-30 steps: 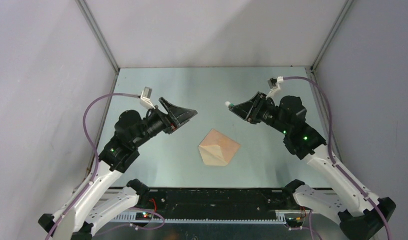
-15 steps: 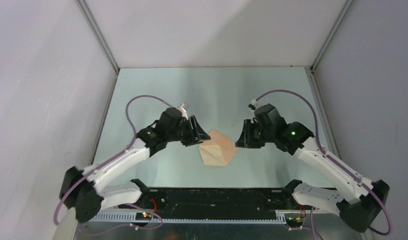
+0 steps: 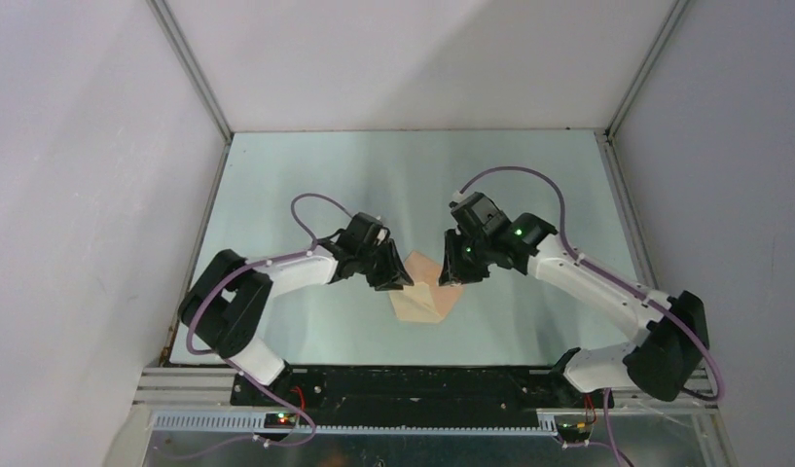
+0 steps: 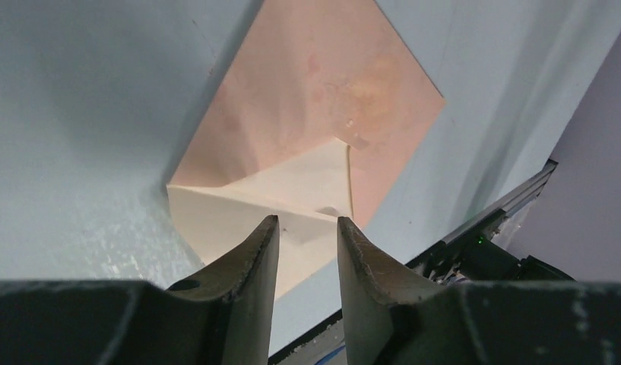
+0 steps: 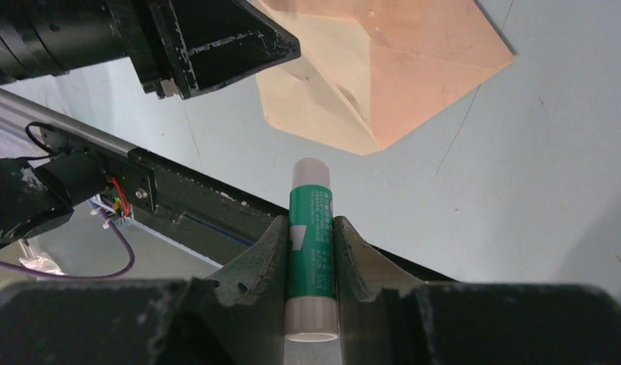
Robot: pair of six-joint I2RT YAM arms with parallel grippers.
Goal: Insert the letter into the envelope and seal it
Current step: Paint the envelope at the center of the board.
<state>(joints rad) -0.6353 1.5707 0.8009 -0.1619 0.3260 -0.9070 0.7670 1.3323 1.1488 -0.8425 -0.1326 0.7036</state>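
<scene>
The envelope (image 4: 330,91) lay near the middle of the desk (image 3: 306,175), turned cornerwise to its edges like a diamond, so that its long axis ran slantwise and not square to either arm. Its pale cream flap (image 4: 216,220) stood open on the side towards the arm bases. No separate sheet showed anywhere, so whether the letter was already inside could not be told.

The left fingers (image 3: 401,280) hung at the envelope's left corner. In the left wrist view they pointed down at the cream flap, which lay directly beyond the fingertips. They stood a narrow way apart, with nothing seen between them but the paper below. Whether they touched the paper could not be told.

The right fingers (image 3: 453,277) were closed on a green glue stick (image 5: 311,228) with a pale cap end pointing forward. The envelope lay ahead of that stick, near but apart from it, with bare desk between. Both arms were about equally near, one at each side. The coming move seemed to turn on the glue tip reaching the flap while the left fingers steadied it.

The desk was a smooth, pale blue-grey sheet with a faint sheen and a few fine scratches. Plain light walls (image 3: 82,195) enclosed it on three sides, and a black rail (image 5: 201,205) ran along the near edge.
</scene>
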